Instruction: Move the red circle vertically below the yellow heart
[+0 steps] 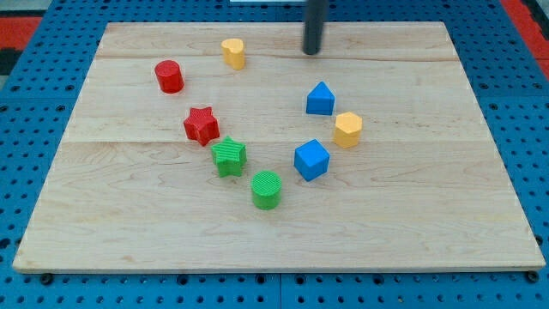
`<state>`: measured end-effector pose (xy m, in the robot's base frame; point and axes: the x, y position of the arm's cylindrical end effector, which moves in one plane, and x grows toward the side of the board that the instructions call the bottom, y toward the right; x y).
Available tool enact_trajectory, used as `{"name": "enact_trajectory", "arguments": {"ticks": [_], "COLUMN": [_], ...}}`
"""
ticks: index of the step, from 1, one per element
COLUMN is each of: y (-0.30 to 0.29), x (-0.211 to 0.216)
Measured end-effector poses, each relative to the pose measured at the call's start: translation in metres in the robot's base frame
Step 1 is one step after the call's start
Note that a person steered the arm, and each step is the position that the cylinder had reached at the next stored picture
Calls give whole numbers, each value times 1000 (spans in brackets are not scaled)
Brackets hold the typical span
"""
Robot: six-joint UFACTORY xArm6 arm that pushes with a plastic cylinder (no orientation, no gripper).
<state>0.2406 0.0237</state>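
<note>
Green circle nearest camera, clear of route. Red circle sits view's left of yellow heart; my tip well apart, right of heart. No jaws, just rod. Risk: approach clips heart; shove drives circle into red star. No containers on board.

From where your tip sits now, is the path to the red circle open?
Probably yes. My tip is near the view's top, right of the yellow heart. The red circle lies left of the heart, so I'd likely skirt it; nothing else blocks.
</note>
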Motion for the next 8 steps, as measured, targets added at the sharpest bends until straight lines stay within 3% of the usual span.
{"name": "enact_trajectory", "arguments": {"ticks": [1, 2, 3, 4, 7, 8], "y": [-61, -159, -190, -181, -213, -186], "x": [-42, -40, 10, 54, 84, 87]}}
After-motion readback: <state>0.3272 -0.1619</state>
